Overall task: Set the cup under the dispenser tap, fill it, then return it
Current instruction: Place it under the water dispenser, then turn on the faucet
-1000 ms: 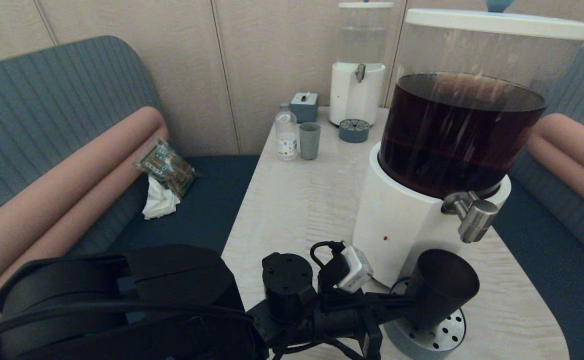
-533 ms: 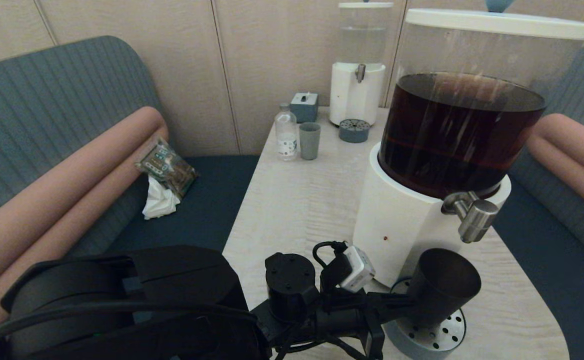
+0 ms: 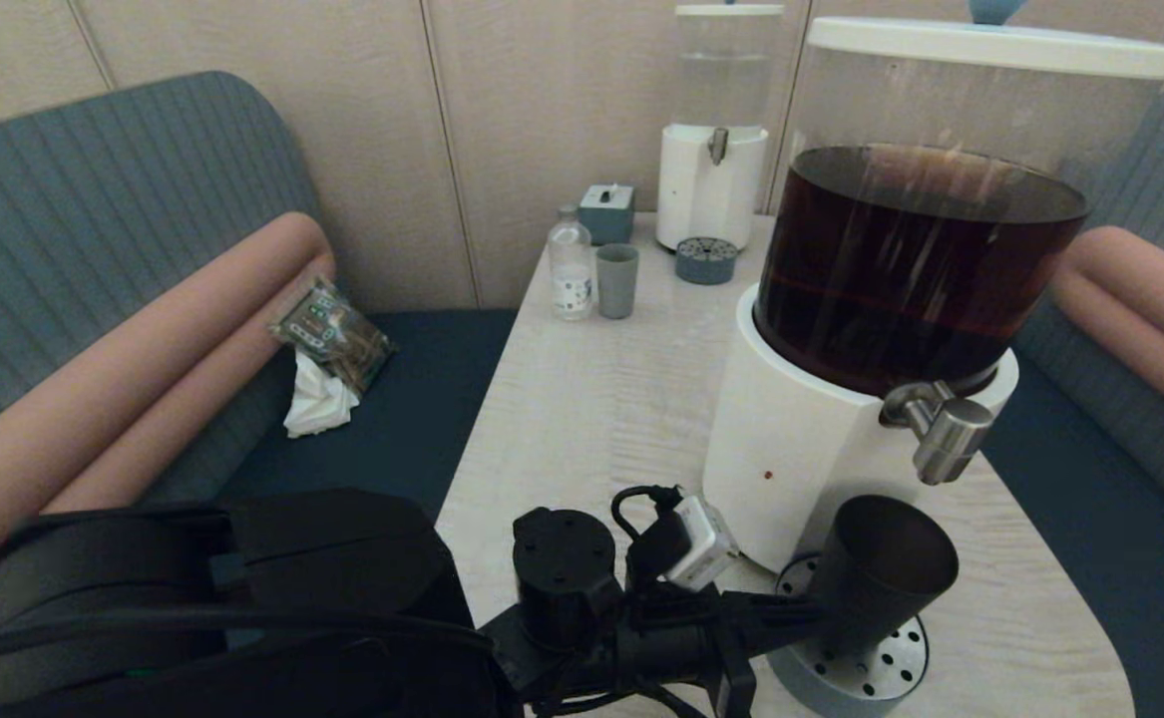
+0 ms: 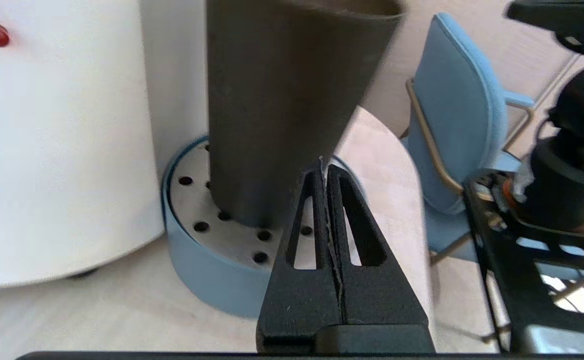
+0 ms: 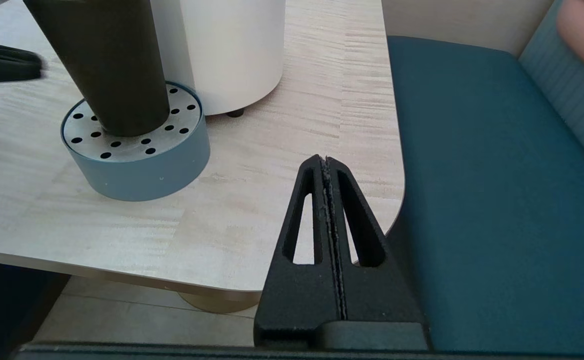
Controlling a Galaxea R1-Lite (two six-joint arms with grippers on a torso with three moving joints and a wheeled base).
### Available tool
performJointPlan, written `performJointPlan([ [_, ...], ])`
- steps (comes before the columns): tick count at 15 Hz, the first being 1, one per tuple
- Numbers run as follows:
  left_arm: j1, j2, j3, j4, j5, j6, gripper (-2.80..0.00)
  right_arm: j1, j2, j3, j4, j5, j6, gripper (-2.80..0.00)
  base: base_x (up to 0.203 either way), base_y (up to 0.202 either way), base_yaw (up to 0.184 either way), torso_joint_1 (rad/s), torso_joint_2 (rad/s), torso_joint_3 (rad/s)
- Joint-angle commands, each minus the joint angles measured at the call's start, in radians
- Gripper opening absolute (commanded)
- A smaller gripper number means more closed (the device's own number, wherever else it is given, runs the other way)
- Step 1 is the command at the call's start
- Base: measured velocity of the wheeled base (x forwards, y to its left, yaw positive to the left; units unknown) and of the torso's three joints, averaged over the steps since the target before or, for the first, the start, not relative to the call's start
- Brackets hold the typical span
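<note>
You have the black cup (image 3: 876, 573) standing on the perforated drip tray (image 3: 876, 668) at lower right, directly beneath the steel dispenser tap (image 3: 946, 434) to catch the pour; your left claw (image 4: 324, 172) sits pinched shut, empty, beside the cup; the right claw (image 5: 326, 165) is likewise shut, parked off the bench (image 3: 601, 399).

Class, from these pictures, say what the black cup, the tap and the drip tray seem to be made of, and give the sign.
Cup: matte black, dull sheen; metal or plastic unclear.
Tap: brushed steel, soft grey highlights.
Drip tray: perforated silvery metal top on a blue-grey, probably plastic, wall.
</note>
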Motion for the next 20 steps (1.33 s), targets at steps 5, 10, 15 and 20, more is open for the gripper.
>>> performJointPlan([
  [5,0.009,-0.314,0.249,-0.009,0.071,-0.021,-2.80,0.000,0.000,0.003,-0.001,0.001,-0.001,-2.80,0.000,0.000,0.000,0.000,0.00,0.000],
  [10,0.153,-0.652,0.411,-0.009,0.273,-0.094,-2.80,0.000,0.000,0.003,-0.001,0.001,-0.001,-2.80,0.000,0.000,0.000,0.000,0.00,0.000],
  [15,0.516,-0.905,0.517,-0.009,0.335,-0.158,-2.80,0.000,0.000,0.003,-0.001,0.001,-0.001,-2.80,0.000,0.000,0.000,0.000,0.00,0.000],
  [20,0.702,-1.046,0.565,-0.009,0.477,-0.182,-2.80,0.000,0.000,0.003,-0.001,0.001,-0.001,-2.80,0.000,0.000,0.000,0.000,0.00,0.000],
])
